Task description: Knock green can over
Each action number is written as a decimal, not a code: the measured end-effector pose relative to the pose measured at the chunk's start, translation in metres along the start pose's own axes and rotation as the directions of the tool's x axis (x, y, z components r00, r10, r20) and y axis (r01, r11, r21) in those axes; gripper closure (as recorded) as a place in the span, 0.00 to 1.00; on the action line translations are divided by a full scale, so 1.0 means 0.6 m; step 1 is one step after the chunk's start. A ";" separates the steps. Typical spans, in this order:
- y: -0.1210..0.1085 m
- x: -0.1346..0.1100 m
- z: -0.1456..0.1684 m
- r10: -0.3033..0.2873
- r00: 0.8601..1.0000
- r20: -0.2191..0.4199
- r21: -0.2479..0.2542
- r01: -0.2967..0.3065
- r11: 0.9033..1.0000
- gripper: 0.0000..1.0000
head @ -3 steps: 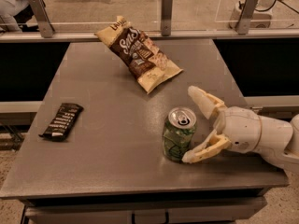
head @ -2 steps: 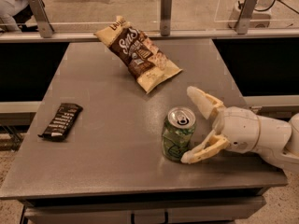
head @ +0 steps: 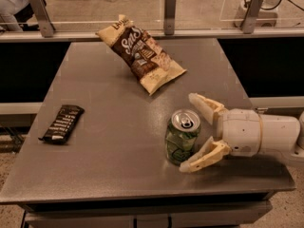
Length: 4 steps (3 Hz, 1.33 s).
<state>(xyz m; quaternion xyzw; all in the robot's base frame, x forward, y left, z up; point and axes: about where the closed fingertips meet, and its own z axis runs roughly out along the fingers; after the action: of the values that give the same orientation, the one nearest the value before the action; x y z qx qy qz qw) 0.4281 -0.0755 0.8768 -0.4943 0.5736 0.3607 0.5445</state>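
The green can [head: 181, 137] stands upright near the front right of the grey table [head: 114, 141], its silver top and pull tab showing. My gripper [head: 191, 132] reaches in from the right at can height. It is open, with one cream finger [head: 205, 107] behind the can and the other finger [head: 204, 156] in front of it, low by its base. The can sits at the mouth of the open fingers, and the front fingertip looks to be touching it.
A brown and cream chip bag [head: 140, 52] lies at the back middle of the table. A dark candy bar [head: 61, 123] lies at the left. A glass barrier with metal posts [head: 170, 11] runs behind the table. The table's front edge is close below the can.
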 end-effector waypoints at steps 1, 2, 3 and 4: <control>0.003 -0.015 0.000 -0.022 1.000 0.007 0.001 0.022 1.000 0.00; 0.004 -0.016 0.002 -0.023 1.000 0.006 -0.003 0.023 1.000 0.19; 0.006 -0.018 0.005 -0.025 1.000 0.006 -0.007 0.025 1.000 0.42; 0.006 -0.024 0.008 -0.020 0.996 0.083 -0.009 0.021 1.000 0.65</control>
<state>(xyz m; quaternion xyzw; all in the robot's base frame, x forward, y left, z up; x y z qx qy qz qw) 0.4245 -0.0674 0.8898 -0.4874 0.5436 0.3784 0.5690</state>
